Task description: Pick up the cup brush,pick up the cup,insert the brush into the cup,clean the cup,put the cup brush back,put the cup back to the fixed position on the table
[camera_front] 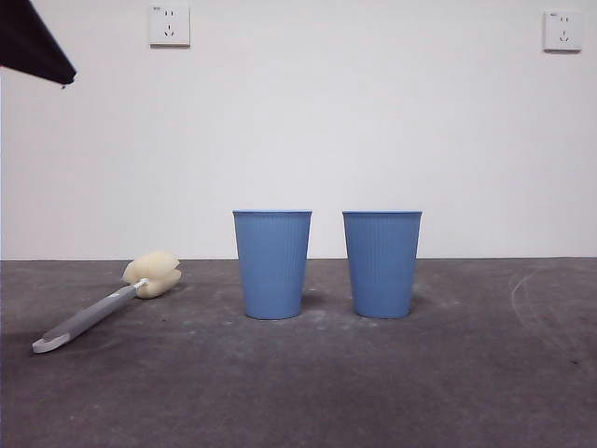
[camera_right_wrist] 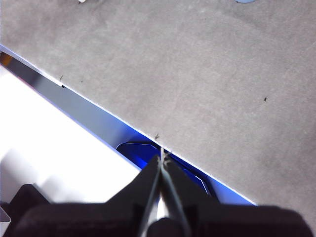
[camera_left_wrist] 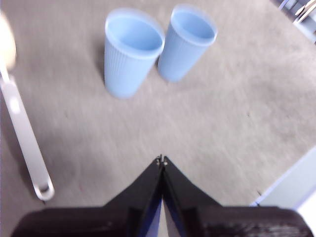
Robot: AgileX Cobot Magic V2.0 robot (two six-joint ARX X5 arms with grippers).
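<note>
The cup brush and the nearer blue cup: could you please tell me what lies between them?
Nothing: in the front view only bare dark grey table separates the grey-handled, cream-sponge cup brush from the nearer blue ribbed plastic cup.

Two blue ribbed cups are seen standing upright and empty, side by side in the middle of the table [camera_front: 466, 373]: the cup [camera_front: 272, 264] and a second cup [camera_front: 382, 264]. The cup brush [camera_front: 107, 304] is laid flat near the table's left edge, its yellow sponge head towards the back.
</note>
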